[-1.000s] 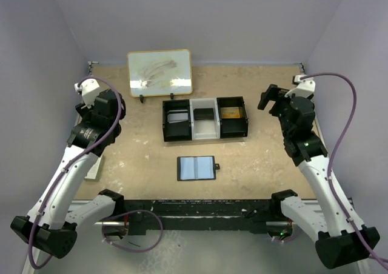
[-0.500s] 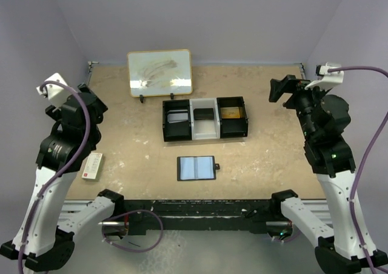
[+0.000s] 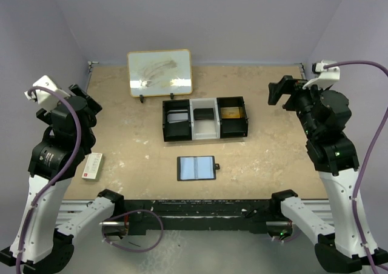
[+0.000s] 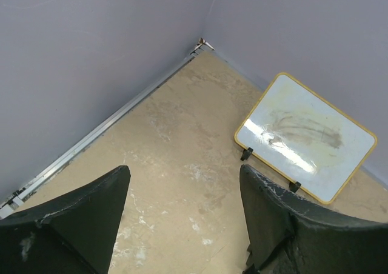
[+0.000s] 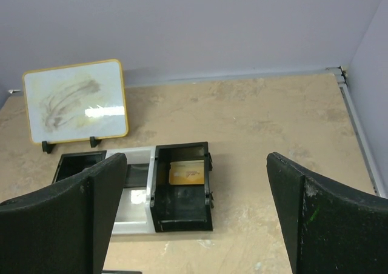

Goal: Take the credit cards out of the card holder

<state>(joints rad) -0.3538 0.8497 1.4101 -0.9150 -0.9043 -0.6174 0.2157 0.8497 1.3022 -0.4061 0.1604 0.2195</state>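
We see the card holder [image 3: 196, 167] lying opened flat on the table [image 3: 267, 159], near the front edge and about midway between the two arms. Its two blue-grey panels face up and its small tab points to the right. We cannot tell whether any cards sit in it. Neither gripper touches it, and both are held well apart from it.

Behind the holder stands a tray [image 3: 233, 133] with three compartments in a row:
- The left black compartment holds a pale grey flat piece [image 3: 177, 117].
- The white middle compartment holds a small dark flat item [image 3: 204, 113] toward its back.
- The right black compartment holds a gold card [image 5: 187, 173] lying on its floor, plain to see in the right wrist view.

Farther back a smudged whiteboard [image 3: 159, 72] with a yellow frame is propped on two small black feet. A small white-and-red box [image 3: 92, 166] lies at the left edge of the table, beside the left arm.

The left gripper [image 4: 185, 177] has its fingers spread wide with nothing between them. It faces the far left corner of the table, and the whiteboard sits to the right in its view.

The right gripper [image 5: 195, 165] is likewise spread wide and empty — its camera looks down between the fingers onto the tray's right compartment, with the whiteboard beyond on the left
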